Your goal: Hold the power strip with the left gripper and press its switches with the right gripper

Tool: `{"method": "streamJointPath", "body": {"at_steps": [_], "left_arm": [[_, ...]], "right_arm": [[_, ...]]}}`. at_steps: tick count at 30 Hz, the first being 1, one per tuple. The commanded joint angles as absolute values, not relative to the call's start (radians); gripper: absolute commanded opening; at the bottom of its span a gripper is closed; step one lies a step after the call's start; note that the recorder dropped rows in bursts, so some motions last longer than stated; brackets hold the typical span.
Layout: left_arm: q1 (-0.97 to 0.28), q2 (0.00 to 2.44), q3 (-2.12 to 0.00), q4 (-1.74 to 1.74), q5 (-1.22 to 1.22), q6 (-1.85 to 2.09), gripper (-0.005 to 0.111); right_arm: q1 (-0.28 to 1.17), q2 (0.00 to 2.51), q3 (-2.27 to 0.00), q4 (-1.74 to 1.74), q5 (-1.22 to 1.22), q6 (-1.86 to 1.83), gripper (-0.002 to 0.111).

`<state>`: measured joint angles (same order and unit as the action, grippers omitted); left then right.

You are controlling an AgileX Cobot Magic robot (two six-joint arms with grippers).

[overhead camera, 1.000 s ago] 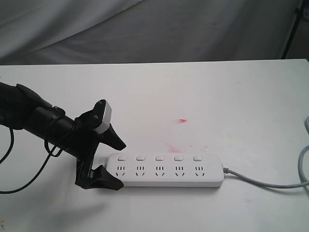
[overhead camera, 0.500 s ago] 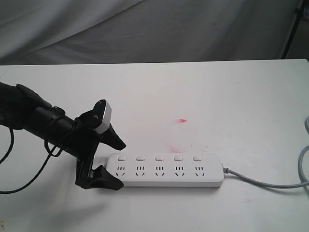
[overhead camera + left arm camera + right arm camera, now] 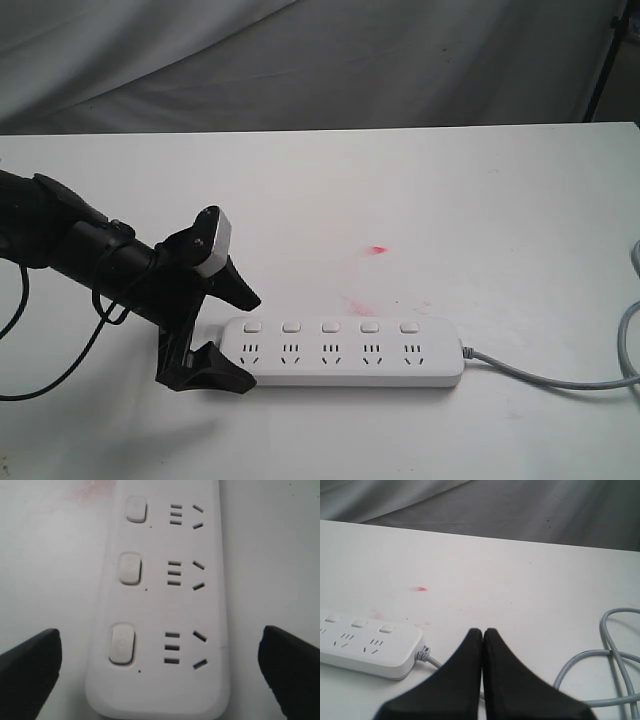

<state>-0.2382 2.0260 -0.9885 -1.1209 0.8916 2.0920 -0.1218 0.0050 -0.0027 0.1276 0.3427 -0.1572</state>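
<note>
**A:** Where is the strip?

**B:** The strip [image 3: 345, 352] lies flat on the white table [image 3: 480, 200], toward 6 o'clock in the exterior view. Its length runs from 9 to 3 o'clock. The grey cord [image 3: 550, 378] leaves its 3 o'clock end and trails off past the table's 3 o'clock side.

**A:** And the left gripper?

**B:** The left gripper [image 3: 250, 342] sits at the strip's 9 o'clock end. Its fingers [image 3: 30, 670] are spread wide, one on each long side of the rounded end. The left wrist view shows bare table between each finger and the strip, so it grasps nothing.

**A:** The switches?

**B:** Five switches [image 3: 330, 327] stand in a row along the strip's 12 o'clock edge, one above each socket set. Nothing touches them.

**A:** The right gripper?

**B:** It is outside the exterior view. Its own camera shows the right gripper [image 3: 483, 631] with fingers clenched together and empty, near the strip's cord end but apart from it. The tips do not touch the table.

**A:** Anything else?

**B:** A red smear [image 3: 377, 248] marks the table at 12 o'clock from the strip.
</note>
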Motion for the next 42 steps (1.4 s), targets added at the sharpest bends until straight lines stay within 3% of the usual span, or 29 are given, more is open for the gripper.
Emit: {"method": "streamJointPath", "body": {"at_steps": [1, 6, 9, 12, 14, 42], "left_arm": [[-0.243, 2.029, -0.988, -1.136, 0.878, 2.093, 0.102], [-0.243, 2.029, -0.988, -1.143, 0.844, 2.093, 0.1], [-0.243, 2.029, -0.988, -1.143, 0.844, 2.092, 0.082], [-0.243, 2.029, -0.988, -1.143, 0.844, 2.092, 0.052], [-0.243, 2.029, -0.988, -1.143, 0.844, 2.092, 0.044], [-0.243, 2.029, -0.988, -1.143, 0.844, 2.094, 0.044]], "right_arm": [[-0.129, 0.0, 0.0, 0.13, 0.342, -0.159, 0.0], [-0.129, 0.0, 0.0, 0.13, 0.342, -0.159, 0.0], [-0.129, 0.0, 0.0, 0.13, 0.342, -0.159, 0.0], [-0.129, 0.0, 0.0, 0.13, 0.342, -0.159, 0.0], [-0.129, 0.0, 0.0, 0.13, 0.342, -0.159, 0.0], [-0.129, 0.0, 0.0, 0.13, 0.342, -0.159, 0.0]]}}
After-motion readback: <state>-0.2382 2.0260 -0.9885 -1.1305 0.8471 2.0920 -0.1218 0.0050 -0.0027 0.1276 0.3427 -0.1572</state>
